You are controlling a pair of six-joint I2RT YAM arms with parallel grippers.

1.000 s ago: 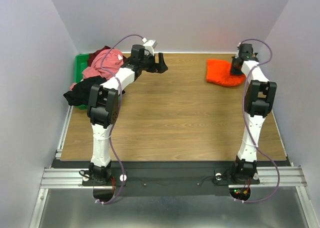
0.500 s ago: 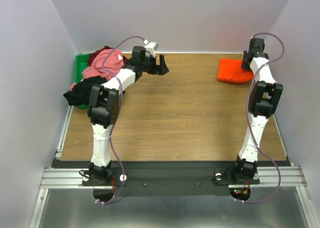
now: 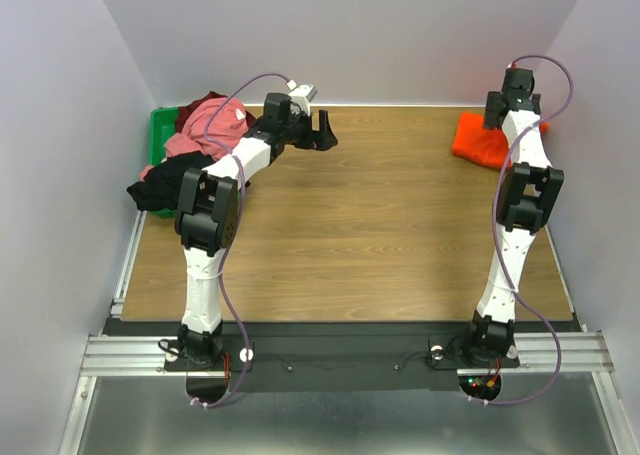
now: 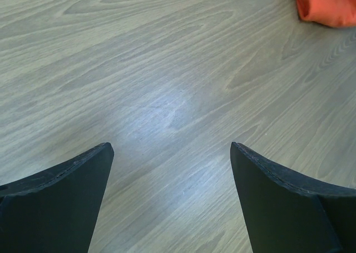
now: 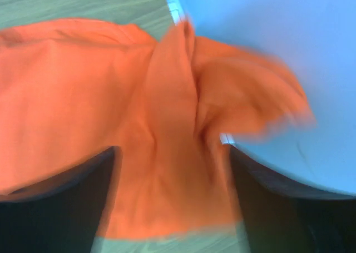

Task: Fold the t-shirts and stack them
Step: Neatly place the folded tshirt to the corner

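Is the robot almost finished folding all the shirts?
Not nearly. One orange shirt lies bunched at the far right corner, with the right gripper open over it. The pink shirt, maroon shirt and black shirt sit heaped on the green bin, unfolded. The left gripper hangs open over the table. No stack yet.

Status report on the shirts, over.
Left gripper open, empty. Right gripper open over orange t-shirt, far right edge. Other t-shirts heaped at green bin. Nothing blocking.

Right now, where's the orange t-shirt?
In the top view the orange t-shirt lies bunched at the far right corner of the table, by the right wall, under the right gripper.
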